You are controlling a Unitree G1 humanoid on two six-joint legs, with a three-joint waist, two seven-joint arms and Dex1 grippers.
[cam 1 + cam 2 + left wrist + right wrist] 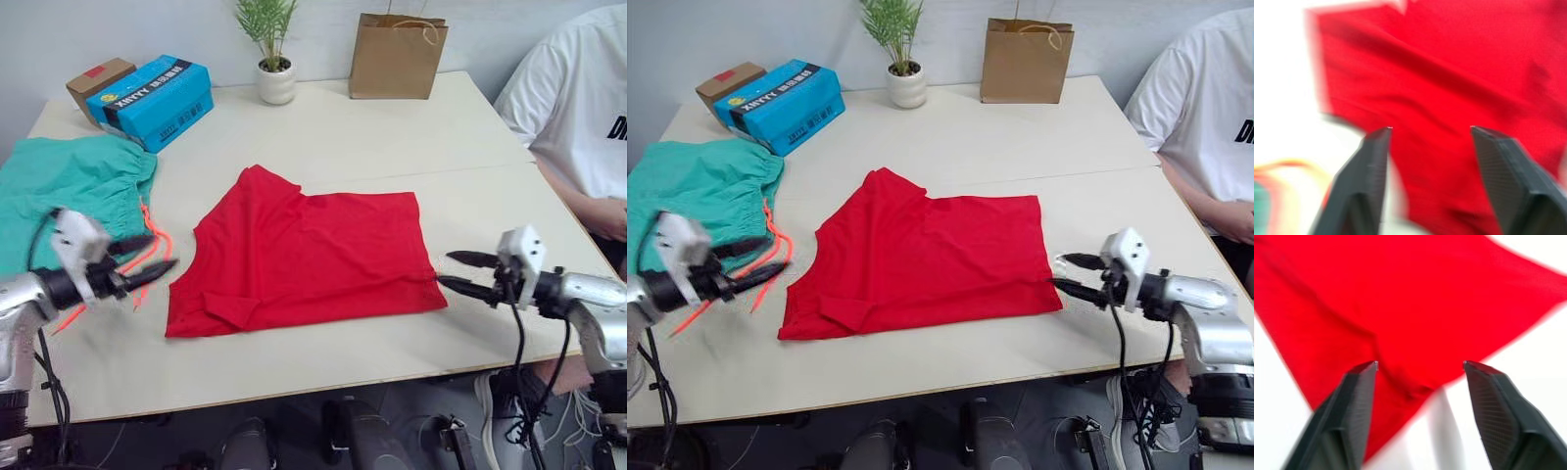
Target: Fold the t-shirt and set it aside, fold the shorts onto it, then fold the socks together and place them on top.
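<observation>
T-shirt: red, lying partly folded on the tabletop, between the two sets of fingers. Left gripper: fingers spread wide, empty, just beside the shirt's left edge. Right gripper: fingers spread wide, empty, tips at the shirt's right corner. Shorts: teal, beyond the left fingers.

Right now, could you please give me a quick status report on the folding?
Left gripper and right gripper open, empty, flanking the bright red cotton t-shirt. It lies half-folded on the table. Teal-green shorts wait at left. Nothing in the way.
</observation>
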